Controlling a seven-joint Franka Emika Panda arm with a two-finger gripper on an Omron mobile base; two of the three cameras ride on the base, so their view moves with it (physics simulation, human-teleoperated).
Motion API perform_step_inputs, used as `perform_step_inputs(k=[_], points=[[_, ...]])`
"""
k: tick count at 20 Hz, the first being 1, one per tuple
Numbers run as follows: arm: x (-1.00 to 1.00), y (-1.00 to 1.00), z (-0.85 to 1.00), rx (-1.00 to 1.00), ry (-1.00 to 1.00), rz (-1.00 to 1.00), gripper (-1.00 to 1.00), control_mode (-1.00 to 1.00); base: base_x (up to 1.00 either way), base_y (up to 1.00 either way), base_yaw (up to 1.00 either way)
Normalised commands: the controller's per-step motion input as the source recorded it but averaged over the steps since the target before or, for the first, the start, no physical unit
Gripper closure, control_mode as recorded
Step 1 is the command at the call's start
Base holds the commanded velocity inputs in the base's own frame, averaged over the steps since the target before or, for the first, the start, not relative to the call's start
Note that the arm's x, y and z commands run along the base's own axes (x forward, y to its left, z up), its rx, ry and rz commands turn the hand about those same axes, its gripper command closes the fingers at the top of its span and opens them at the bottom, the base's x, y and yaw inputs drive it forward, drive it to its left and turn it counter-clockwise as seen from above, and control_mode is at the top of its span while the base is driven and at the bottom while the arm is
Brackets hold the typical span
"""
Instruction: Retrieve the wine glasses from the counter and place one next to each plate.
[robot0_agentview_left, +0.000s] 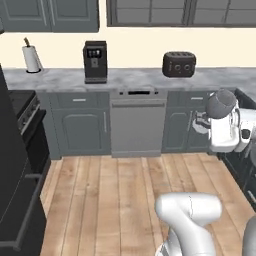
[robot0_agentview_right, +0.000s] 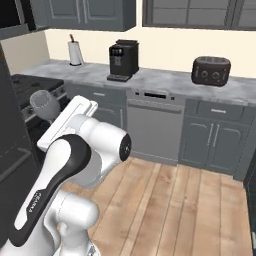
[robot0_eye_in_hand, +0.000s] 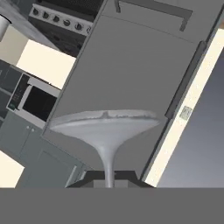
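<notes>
Cream walls, a wooden plank floor, dark grey cabinets and a steel dishwasher are shown mid-frame.

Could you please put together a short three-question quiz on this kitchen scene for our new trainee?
1. True or false: the gripper is shut on the stem of a wine glass.
2. Which appliance stands on the counter between the paper towel roll and the toaster?
A. a blender
B. a coffee machine
C. a kettle
3. Fill in: below the counter, between the cabinet doors, sits the light grey front of a ______.

Key
1. True; in the hand view the stem rises from between the fingertips.
2. B, the coffee machine.
3. dishwasher
</notes>
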Motion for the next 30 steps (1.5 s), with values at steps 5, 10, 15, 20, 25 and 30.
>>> perform_step_inputs(k=[5, 10, 15, 20, 25, 30], points=[[0.00, 0.00, 0.00, 0.00, 0.00, 0.00, 1.00, 1.00, -1.00, -0.45, 0.00], [0.00, 0.00, 0.00, 0.00, 0.00, 0.00, 1.00, 1.00, -1.00, -0.46, 0.00], [0.00, 0.00, 0.00, 0.00, 0.00, 0.00, 1.00, 1.00, -1.00, -0.47, -0.03], [0.00, 0.00, 0.00, 0.00, 0.00, 0.00, 1.00, 1.00, -0.88, -0.84, -0.15], [0.00, 0.00, 0.00, 0.00, 0.00, 0.00, 1.00, 1.00, 0.01, -1.00, -0.03], [0.00, 0.00, 0.00, 0.00, 0.00, 0.00, 1.00, 1.00, 0.13, -1.00, 0.00]])
